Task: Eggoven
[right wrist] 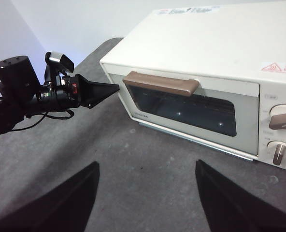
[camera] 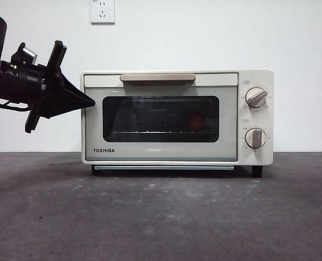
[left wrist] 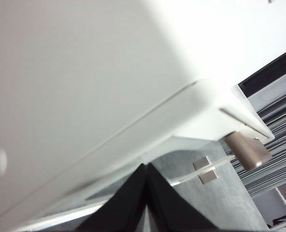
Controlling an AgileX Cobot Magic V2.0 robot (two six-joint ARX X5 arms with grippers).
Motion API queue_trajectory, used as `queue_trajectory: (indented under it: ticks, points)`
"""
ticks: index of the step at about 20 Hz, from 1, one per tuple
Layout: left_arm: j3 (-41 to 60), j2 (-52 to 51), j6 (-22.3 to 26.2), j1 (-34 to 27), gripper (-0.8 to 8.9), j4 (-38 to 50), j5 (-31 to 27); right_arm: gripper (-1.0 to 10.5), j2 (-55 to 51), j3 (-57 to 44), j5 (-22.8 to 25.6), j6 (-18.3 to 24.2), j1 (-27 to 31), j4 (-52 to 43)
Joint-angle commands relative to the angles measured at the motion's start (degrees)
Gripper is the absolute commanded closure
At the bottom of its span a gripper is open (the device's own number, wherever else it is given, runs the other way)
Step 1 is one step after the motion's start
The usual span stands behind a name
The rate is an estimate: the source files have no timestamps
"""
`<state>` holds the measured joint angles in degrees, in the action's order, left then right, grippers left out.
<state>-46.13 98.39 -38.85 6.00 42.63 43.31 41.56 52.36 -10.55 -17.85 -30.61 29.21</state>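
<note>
While oven [camera: 177,117] door sits closed, you see egg [camera: 196,122] inside behind dark glass, right side of rack. Left claw [camera: 91,101] pressed together, tip at oven's upper left front corner. Right claw [right wrist: 145,193] spread, hovering above counter [camera: 161,217], well apart from oven.

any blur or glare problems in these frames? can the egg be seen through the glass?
Front view: sharp, evenly lit; egg only a dim reddish blob behind the oven's dark glass. Left wrist view: oven wall fills it, soft and washed out, left gripper shut. Right wrist view: clear, small glints on the glass, egg not discernible.
</note>
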Motion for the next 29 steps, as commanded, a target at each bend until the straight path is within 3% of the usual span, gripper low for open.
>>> queue_trajectory:
  ticks: [1,9,14,17,21,25,29]
  points:
    - [-0.3,0.8,-1.1,0.0,8.07,0.7,1.6,6.4,0.3,1.0,0.0,0.5,-0.4,-0.4]
    - [-0.3,-7.4,-0.9,0.1,8.06,-2.5,3.2,6.4,0.3,1.0,0.0,0.6,-0.4,1.0]
    - [-0.3,-16.8,6.1,1.1,8.06,-14.4,2.8,6.4,0.6,1.0,0.0,1.0,-0.4,1.8]
    - [-0.3,-24.0,13.4,2.4,8.06,-26.5,-0.1,6.4,1.1,1.0,0.0,1.2,-0.4,2.6]
    - [-0.3,-34.2,22.6,5.0,8.06,-43.0,-8.7,6.4,2.3,1.0,0.1,2.3,-0.4,4.0]
    - [-0.3,-42.4,27.2,7.0,8.06,-53.3,-16.1,7.0,3.9,1.0,0.1,2.6,-0.4,4.8]
    - [-0.3,-49.2,28.2,7.9,8.06,-60.3,-20.8,8.2,5.6,1.0,0.1,3.9,-0.4,4.7]
